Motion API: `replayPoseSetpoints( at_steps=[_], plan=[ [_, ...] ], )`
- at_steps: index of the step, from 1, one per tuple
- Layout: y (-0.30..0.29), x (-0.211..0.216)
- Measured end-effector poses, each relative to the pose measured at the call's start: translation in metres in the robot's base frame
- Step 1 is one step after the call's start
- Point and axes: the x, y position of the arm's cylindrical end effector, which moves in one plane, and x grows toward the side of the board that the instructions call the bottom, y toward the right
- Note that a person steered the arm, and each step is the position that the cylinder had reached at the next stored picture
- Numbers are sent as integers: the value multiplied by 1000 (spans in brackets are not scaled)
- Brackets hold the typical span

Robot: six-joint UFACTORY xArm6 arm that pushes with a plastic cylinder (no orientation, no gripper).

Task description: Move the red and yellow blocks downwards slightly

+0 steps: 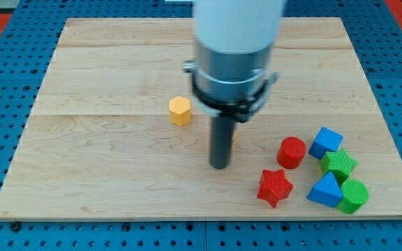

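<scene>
A yellow hexagonal block (pixel 179 111) lies near the board's middle, left of the rod. My tip (pixel 219 166) rests on the board, below and to the right of that block and apart from it. A thin yellow sliver (pixel 233 137) shows at the rod's right edge; the rod hides the rest of it. A red cylinder (pixel 292 152) stands to the right of my tip. A red star (pixel 275 187) lies below the cylinder, to the lower right of my tip. My tip touches neither red block.
A blue cube (pixel 325 142), a green block (pixel 338 165), a blue wedge-like block (pixel 325 189) and a green cylinder (pixel 354 196) cluster at the lower right, next to the red blocks. The wooden board (pixel 103 174) sits on a blue pegboard. The arm's body hides the board's top middle.
</scene>
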Motion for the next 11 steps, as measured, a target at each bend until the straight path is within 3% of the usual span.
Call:
replayPoseSetpoints(
  at_steps=[1, 2, 3, 4, 5, 6, 7, 9, 11],
  plan=[
    [-24, -25],
    [19, -40],
    [34, -28],
    [38, -45],
    [35, -95],
    [-9, -143],
    [-65, -147],
    [58, -40],
    [51, -100]
  ],
)
